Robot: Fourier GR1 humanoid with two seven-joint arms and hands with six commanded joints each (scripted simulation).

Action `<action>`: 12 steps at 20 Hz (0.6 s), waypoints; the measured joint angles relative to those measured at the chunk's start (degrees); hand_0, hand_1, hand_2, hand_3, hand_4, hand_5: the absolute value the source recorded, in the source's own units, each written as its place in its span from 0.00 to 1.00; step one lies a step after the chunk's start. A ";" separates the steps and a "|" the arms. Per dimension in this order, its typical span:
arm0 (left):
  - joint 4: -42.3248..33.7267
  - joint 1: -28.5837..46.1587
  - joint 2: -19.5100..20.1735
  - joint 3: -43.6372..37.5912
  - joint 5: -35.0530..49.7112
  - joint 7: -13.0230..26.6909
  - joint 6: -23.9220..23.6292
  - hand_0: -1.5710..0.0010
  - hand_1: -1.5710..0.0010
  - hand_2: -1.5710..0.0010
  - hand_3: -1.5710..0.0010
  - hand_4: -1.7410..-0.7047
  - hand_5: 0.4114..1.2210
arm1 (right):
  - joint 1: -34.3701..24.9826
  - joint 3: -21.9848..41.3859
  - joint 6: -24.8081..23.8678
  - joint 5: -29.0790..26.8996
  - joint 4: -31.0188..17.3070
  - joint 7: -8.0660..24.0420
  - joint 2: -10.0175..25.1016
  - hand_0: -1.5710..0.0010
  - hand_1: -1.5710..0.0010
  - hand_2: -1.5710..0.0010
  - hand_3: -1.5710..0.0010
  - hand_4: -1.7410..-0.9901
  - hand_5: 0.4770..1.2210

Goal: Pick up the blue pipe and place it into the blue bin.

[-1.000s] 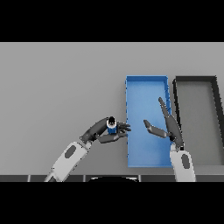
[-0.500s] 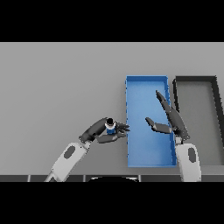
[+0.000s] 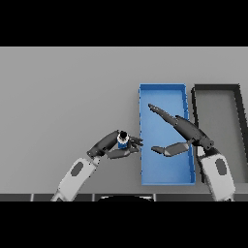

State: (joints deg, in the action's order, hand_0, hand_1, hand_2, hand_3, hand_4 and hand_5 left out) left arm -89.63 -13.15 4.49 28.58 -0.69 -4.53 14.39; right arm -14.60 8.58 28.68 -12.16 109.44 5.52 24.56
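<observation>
My left hand [image 3: 112, 147] grips the blue pipe [image 3: 122, 141] just left of the blue bin [image 3: 164, 89]; my right hand [image 3: 181, 133] hovers above it, fingers straight, empty.

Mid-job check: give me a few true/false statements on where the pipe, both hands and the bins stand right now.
1. The left hand has its fingers curled round the blue pipe. True.
2. The blue pipe already lies inside the blue bin. False: it is left of the bin's wall, outside it.
3. The right hand is over the blue bin with fingers straight. True.
4. The dark bin stands left of the blue bin. False: it stands to its right.
5. The right hand holds the pipe. False: it holds nothing.
</observation>
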 measured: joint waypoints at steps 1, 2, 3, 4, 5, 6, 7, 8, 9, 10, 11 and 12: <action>-0.55 0.26 -0.07 0.24 -0.61 -0.24 0.08 0.00 0.00 0.00 0.00 0.26 1.00 | -0.97 1.04 0.98 -0.25 0.20 0.62 0.07 1.00 1.00 1.00 1.00 0.66 0.07; -0.58 0.58 -0.53 0.54 -0.84 -0.51 0.38 0.00 0.00 0.00 0.00 0.26 1.00 | -1.79 1.60 1.83 -1.62 0.44 1.82 0.29 1.00 1.00 1.00 1.00 0.65 0.06; -0.71 0.47 -0.42 0.17 -0.83 -0.13 0.67 0.00 0.00 0.00 0.00 0.26 1.00 | -2.91 2.46 2.41 -2.15 0.54 2.83 0.17 1.00 1.00 1.00 1.00 0.65 0.06; -1.30 0.75 -0.76 0.48 -1.31 0.09 0.64 0.00 0.00 0.00 0.00 0.26 1.00 | -3.68 3.06 2.73 -2.63 0.93 3.62 0.19 1.00 1.00 1.00 1.00 0.66 0.06; -0.76 0.08 -0.84 -0.30 -1.36 1.10 0.59 0.00 0.00 0.00 0.00 0.26 1.00 | -3.68 4.61 3.21 -3.04 1.55 4.89 -0.49 1.00 1.00 1.00 1.00 0.67 0.06; -0.83 0.37 -1.51 0.09 -1.70 1.29 0.70 0.00 0.00 0.00 0.00 0.26 1.00 | -4.26 4.99 3.37 -3.94 1.70 6.37 -0.40 1.00 1.00 1.00 1.00 0.68 0.06; -1.11 0.54 -1.47 -0.24 -1.76 1.27 0.80 0.00 0.00 0.00 0.00 0.26 1.00 | -5.71 5.48 3.65 -5.93 0.94 8.40 -0.82 1.00 1.00 1.00 1.00 0.68 0.07; -0.65 0.17 -1.88 -0.55 -1.67 1.63 1.11 0.00 0.00 0.00 0.00 0.26 1.00 | -6.56 6.25 4.58 -6.67 0.68 9.05 -0.95 1.00 1.00 1.00 1.00 0.69 0.06; -0.79 0.02 -1.92 -0.84 -1.58 1.82 1.49 0.00 0.00 0.00 0.00 0.26 1.00 | -7.66 7.45 5.09 -6.17 0.38 9.57 -1.66 1.00 1.00 1.00 1.00 0.70 0.06; -0.92 -0.08 -2.30 -0.83 -1.65 2.43 1.72 0.00 0.00 0.00 0.00 0.26 1.00 | -8.35 8.46 5.32 -6.00 0.28 10.16 -2.38 1.00 1.00 1.00 1.00 0.71 0.05; -0.87 -0.30 -1.90 -1.52 -1.21 2.08 2.48 0.00 0.00 0.00 0.00 0.26 1.00 | -9.65 9.48 5.57 -5.68 -0.51 11.23 -3.22 1.00 1.00 1.00 1.00 0.72 0.05; -0.26 -0.44 -1.96 -1.87 -1.17 1.85 3.03 0.00 0.00 0.00 0.00 0.26 1.00 | -10.55 10.26 6.12 -5.77 -1.28 11.89 -3.87 1.00 1.00 1.00 1.00 0.73 0.05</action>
State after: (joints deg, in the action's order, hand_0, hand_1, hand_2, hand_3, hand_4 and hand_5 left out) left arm -89.89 -13.59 2.53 26.72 -1.86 -2.68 17.42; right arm -25.16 18.84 34.80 -17.93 108.17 17.40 20.69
